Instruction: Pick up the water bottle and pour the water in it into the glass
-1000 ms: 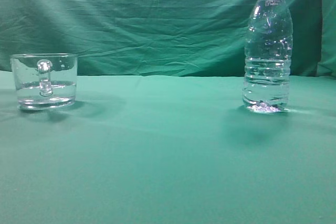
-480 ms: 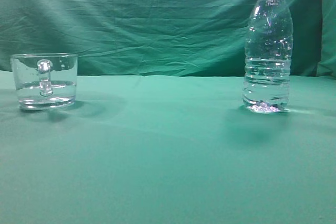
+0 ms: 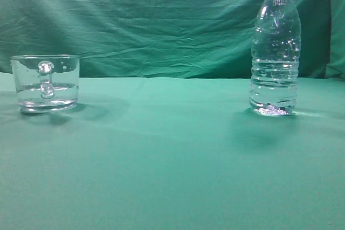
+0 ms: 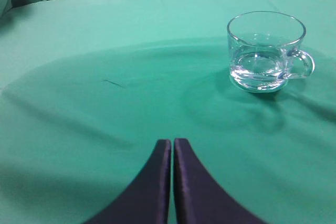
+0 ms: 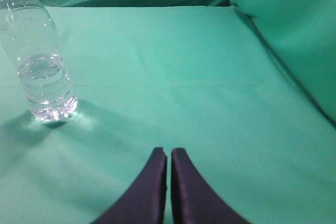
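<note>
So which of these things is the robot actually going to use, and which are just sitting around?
For the job:
water bottle, upright, uncapped, partly filled with water
glass, a handled mug already holding a little liquid
left gripper and right gripper, both shut, empty

Just there:
green cloth covering table and backdrop

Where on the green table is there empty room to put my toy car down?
The widest bare stretch of the green tablecloth lies between the short clear glass mug on the left and the tall ribbed clear plastic bottle on the right, and the whole front strip is free too. Nowhere is crowded.
</note>
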Tool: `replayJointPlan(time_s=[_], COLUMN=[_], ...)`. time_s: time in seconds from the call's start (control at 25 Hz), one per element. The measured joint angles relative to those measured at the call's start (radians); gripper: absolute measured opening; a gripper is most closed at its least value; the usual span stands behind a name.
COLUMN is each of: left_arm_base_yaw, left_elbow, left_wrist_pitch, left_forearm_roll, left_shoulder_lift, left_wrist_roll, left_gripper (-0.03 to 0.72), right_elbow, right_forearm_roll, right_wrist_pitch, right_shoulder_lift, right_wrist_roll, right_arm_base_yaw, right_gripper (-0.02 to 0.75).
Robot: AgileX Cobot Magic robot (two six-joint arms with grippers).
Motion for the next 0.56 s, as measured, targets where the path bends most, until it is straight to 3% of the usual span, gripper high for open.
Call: replayJointPlan(time_s=[0.56], left_arm_base_yaw=[0.0], left_elbow=[0.0], left_wrist_pitch=[0.0], left_forearm_roll=[0.0], left_shoulder_lift=[0.0], left_wrist_roll=[0.0], left_gripper=[0.0], right_elbow=[0.0], right_forearm_roll=[0.0], right_wrist_pitch=[0.0], right_shoulder_lift=[0.0], right_wrist_roll=[-0.001], right_arm_base_yaw=[0.0], right_gripper=[0.0])
